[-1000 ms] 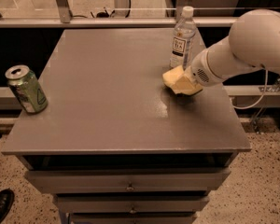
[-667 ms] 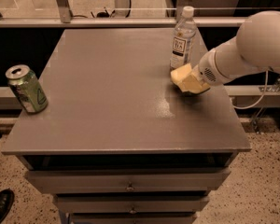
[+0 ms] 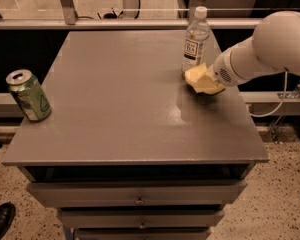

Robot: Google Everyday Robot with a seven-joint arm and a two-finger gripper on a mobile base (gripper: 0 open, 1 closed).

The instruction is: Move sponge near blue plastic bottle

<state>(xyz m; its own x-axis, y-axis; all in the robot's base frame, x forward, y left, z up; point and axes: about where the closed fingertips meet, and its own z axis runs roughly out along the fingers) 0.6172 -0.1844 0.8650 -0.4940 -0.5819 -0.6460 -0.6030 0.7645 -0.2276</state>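
The gripper (image 3: 207, 84) is at the table's (image 3: 115, 114) far right, clamped on the sponge (image 3: 197, 76) — the blue plastic bottle (image 3: 196, 39) stands just beyond, slightly left, practically touching.

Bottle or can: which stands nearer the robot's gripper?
The bottle, upright at the far right of the table, right beside the gripper; the can stands apart at the left edge.

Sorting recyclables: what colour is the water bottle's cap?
White cap, camera view; gripper beside the bottle.
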